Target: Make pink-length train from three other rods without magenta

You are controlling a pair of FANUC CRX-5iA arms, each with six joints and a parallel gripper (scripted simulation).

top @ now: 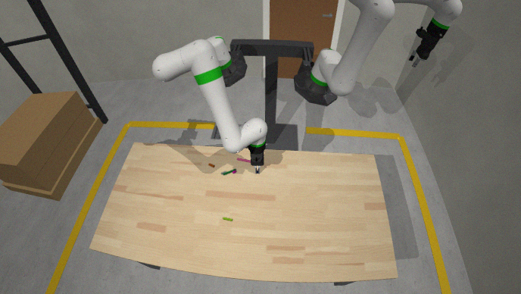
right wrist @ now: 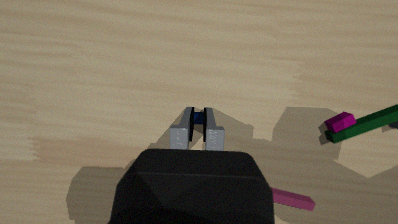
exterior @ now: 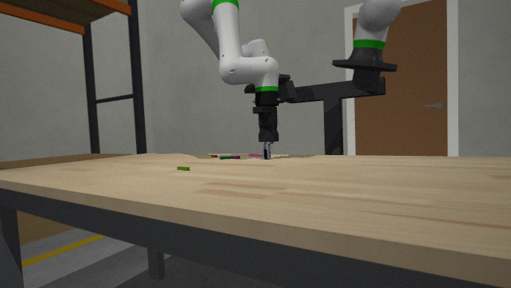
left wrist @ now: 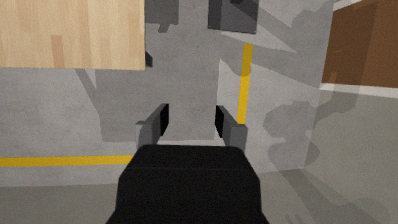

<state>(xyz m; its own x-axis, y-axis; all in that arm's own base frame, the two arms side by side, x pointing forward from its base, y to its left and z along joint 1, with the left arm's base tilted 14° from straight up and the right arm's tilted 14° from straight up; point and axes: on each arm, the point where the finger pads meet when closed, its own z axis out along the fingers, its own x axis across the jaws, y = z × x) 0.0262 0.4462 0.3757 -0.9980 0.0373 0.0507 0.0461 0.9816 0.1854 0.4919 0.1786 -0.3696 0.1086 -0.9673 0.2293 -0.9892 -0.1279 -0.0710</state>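
Between the fingers of the right gripper (top: 257, 170) (exterior: 267, 157) (right wrist: 199, 117), gripping a small blue rod (top: 257, 173) (exterior: 267, 159) (right wrist: 198, 118) just above or on the surface (top: 322, 197) (exterior: 334, 193) (right wrist: 125, 60); exact contact impossible to tell. Just beside, partly hidden behind the gripper in the top view, a straight pink rod (top: 243, 160) (exterior: 255, 155) (right wrist: 295, 199). A little farther to the same side, a slanting green rod (top: 229, 172) (exterior: 228, 157) (right wrist: 367, 122), with a short magenta rod (top: 234, 172) (exterior: 237, 157) (right wrist: 341, 122) close against one end and a grey rod (right wrist: 394, 125) near the other, cut off by the right wrist picture's edge. Beyond, a short orange rod (top: 211, 165) (exterior: 214, 156), apart from the rest. Well away, toward the exterior camera, a lime rod (top: 227, 219) (exterior: 183, 168), alone with open room on all sides. Wide stretches of wood from the blue rod to both short edges; much nearer, the long edge by the arms' stand (top: 270, 91) (exterior: 333, 126).

Flat-sided, plain bars throughout; pale, striped wood beneath, with darker strips. Well off the surface, over grey floor, the left gripper (top: 415, 60) (left wrist: 192, 114), fingers wide apart, nothing between. Past a short edge, stacked brown cardboard boxes (top: 38, 125), contents hidden.
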